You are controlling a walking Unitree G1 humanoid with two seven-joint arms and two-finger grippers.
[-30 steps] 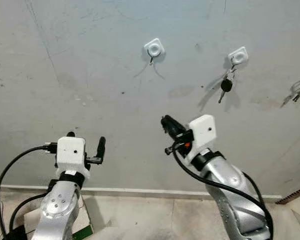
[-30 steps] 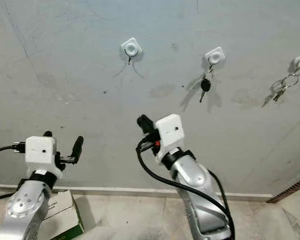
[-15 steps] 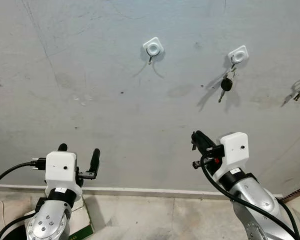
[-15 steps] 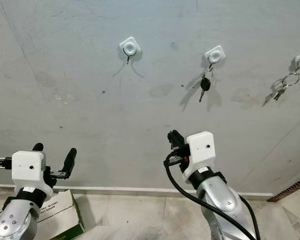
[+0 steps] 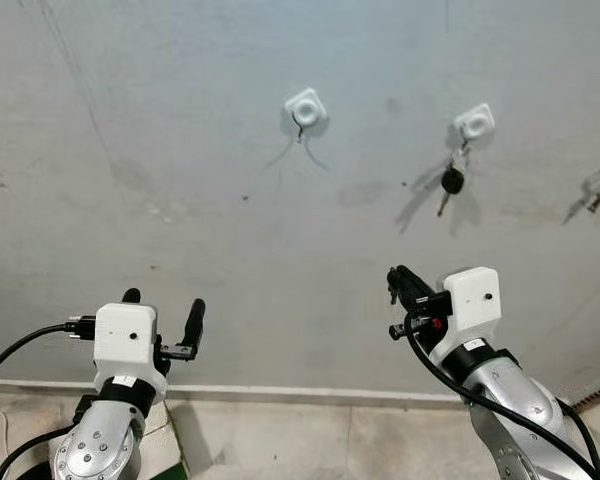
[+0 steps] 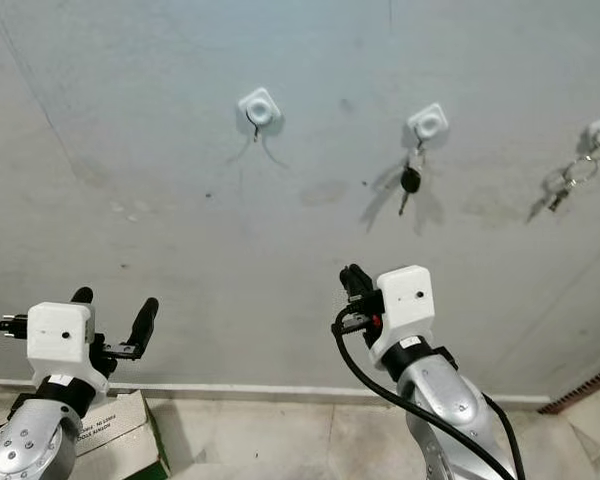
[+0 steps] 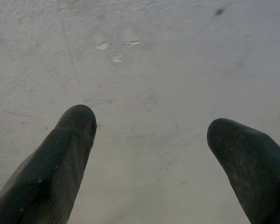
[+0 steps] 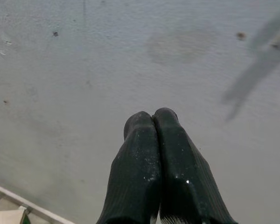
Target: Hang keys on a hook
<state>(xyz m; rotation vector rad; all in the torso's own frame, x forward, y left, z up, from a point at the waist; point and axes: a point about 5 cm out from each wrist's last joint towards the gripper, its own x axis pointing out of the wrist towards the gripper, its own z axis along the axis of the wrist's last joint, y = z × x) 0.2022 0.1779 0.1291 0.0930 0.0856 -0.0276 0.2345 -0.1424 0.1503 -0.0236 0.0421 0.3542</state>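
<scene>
1. My right gripper has shifted to the right, staying low at 5 o'clock — fingers pressed together, nothing between them.
2. My left gripper sits low at 7 o'clock, fingers spread wide, empty too.
3. The keys hang on the middle hook at 1 o'clock — they already hung there earlier.
4. At 12 o'clock the left hook stays bare; a second bunch of keys hangs far out at 2 o'clock.
5. The wall is plain and a box sits on the floor at 7 o'clock; nothing blocks my arms.
</scene>
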